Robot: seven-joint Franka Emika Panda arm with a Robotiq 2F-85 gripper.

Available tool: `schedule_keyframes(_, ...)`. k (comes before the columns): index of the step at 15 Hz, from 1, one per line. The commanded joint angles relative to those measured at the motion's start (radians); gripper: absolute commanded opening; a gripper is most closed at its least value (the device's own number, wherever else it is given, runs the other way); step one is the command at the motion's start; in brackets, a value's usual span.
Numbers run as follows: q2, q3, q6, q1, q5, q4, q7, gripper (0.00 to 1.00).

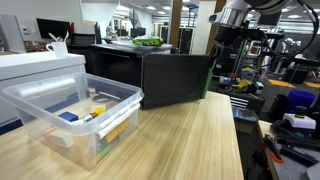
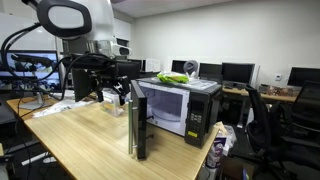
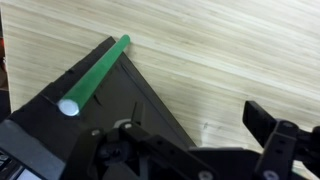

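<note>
In the wrist view my gripper [image 3: 195,118] stands open above the wooden table [image 3: 230,60], with nothing between its fingers. Just to its left is the black microwave door [image 3: 110,110], seen from above, with its green bar handle [image 3: 97,72] running along the edge. In an exterior view the gripper [image 2: 120,90] hangs close to the swung-open door [image 2: 138,120] of the black microwave [image 2: 180,105]. From the opposite side the microwave [image 1: 175,78] shows its open door, and the arm [image 1: 232,25] comes down behind it.
A clear plastic bin [image 1: 70,115] holding small coloured items stands on the table beside a white appliance [image 1: 35,68]. A green object [image 2: 172,77] lies on top of the microwave. Desks, monitors and office chairs [image 2: 265,115] surround the table.
</note>
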Motion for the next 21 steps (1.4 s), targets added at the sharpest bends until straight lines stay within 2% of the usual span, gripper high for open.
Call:
schedule_keyframes(1, 0.027, 0.004, 0.08, -0.005, -0.034, 0.008, 0.032, 1.0)
schedule_keyframes(9, 0.143, 0.0, 0.311, 0.0, -0.018, 0.069, 0.08, 1.0)
schedule_keyframes(21, 0.299, 0.006, 0.421, -0.003, 0.027, 0.178, 0.158, 1.0)
